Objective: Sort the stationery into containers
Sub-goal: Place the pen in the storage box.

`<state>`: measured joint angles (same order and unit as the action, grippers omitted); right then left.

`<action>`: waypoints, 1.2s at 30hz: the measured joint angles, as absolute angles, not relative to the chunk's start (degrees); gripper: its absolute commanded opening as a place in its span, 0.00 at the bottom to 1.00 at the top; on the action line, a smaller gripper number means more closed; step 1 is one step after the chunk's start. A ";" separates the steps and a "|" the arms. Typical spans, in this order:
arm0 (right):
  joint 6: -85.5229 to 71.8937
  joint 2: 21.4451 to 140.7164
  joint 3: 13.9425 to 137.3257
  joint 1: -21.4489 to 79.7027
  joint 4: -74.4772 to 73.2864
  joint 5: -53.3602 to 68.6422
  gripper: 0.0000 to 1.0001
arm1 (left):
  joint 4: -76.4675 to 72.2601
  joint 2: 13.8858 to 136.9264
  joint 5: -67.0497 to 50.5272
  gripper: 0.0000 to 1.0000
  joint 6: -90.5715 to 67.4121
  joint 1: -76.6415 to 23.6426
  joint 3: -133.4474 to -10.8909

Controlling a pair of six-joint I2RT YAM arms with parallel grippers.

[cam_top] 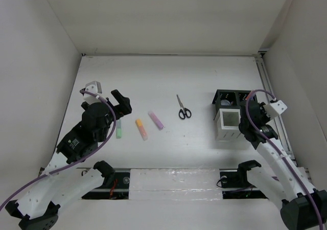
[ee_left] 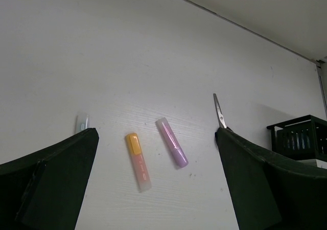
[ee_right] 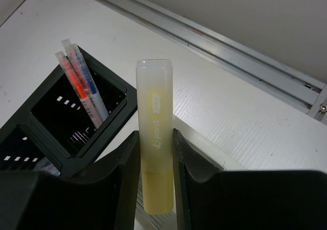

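What overhead hides, wrist shows: yellow marker point(ee_right: 155, 138).

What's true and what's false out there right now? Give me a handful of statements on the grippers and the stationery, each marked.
1. The right gripper is closed on a yellow marker. True.
2. The left gripper is shut on the green marker. False: its jaws stand wide open and empty, and the green marker lies on the table.
3. The scissors are in the organizer. False: they lie on the table, apart from it.
4. A red pen and a blue pen stand in one black compartment. True.
5. The orange marker and purple marker lie on the table, not touching. True.
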<state>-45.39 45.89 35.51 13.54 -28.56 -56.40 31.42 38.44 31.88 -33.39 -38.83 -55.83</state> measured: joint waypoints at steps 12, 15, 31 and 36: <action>-45.91 48.36 35.51 13.54 -28.27 -56.05 0.04 | 31.07 38.50 31.70 0.99 -33.39 -38.83 -55.81; -46.15 48.58 35.51 13.54 -28.29 -55.99 0.04 | 31.07 38.50 31.70 0.99 -33.39 -38.83 -55.81; -46.78 48.58 35.51 13.54 -28.32 -55.94 0.21 | 31.07 38.50 31.70 0.99 -33.39 -38.83 -55.81; -46.78 48.58 35.51 13.54 -28.32 -55.94 0.35 | 31.07 38.50 31.70 0.99 -33.39 -38.83 -55.81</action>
<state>-46.78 48.58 35.51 13.54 -28.32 -55.94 31.07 38.50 31.70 -33.39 -38.83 -55.81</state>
